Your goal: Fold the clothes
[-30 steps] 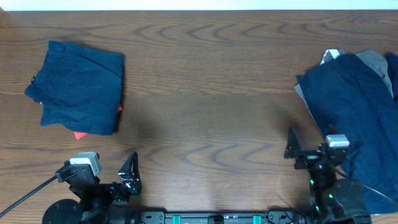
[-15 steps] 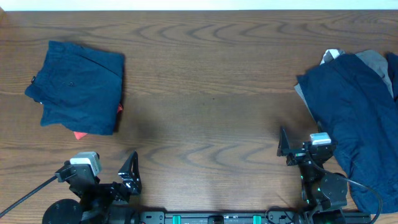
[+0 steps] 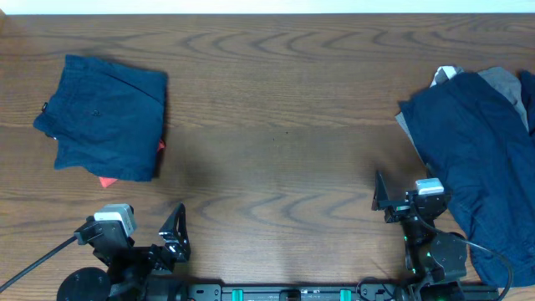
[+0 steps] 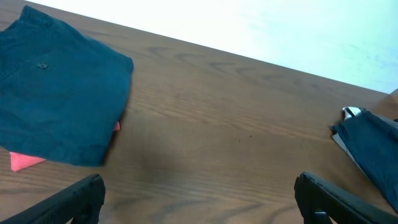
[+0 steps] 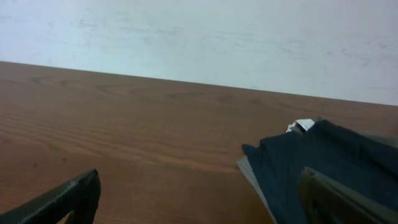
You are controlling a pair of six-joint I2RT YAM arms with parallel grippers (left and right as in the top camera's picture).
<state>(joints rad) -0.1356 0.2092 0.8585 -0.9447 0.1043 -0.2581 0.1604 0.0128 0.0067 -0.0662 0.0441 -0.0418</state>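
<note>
A folded navy garment (image 3: 104,117) lies at the far left of the table on top of a red one (image 3: 106,181); it also shows in the left wrist view (image 4: 53,93). A rumpled pile of navy and grey clothes (image 3: 481,159) lies at the right edge and shows in the right wrist view (image 5: 323,168) and the left wrist view (image 4: 373,146). My left gripper (image 4: 199,202) is open and empty near the front edge, low left (image 3: 171,234). My right gripper (image 5: 199,199) is open and empty near the front edge (image 3: 389,196), just left of the pile.
The wooden table (image 3: 276,125) runs wide between the two heaps. A pale wall (image 5: 199,31) stands behind the far edge. The arm bases and a black rail (image 3: 292,293) sit along the front edge.
My right arm moved a little left and down during the first half second, then stopped. The left arm and the clothes have not moved.
</note>
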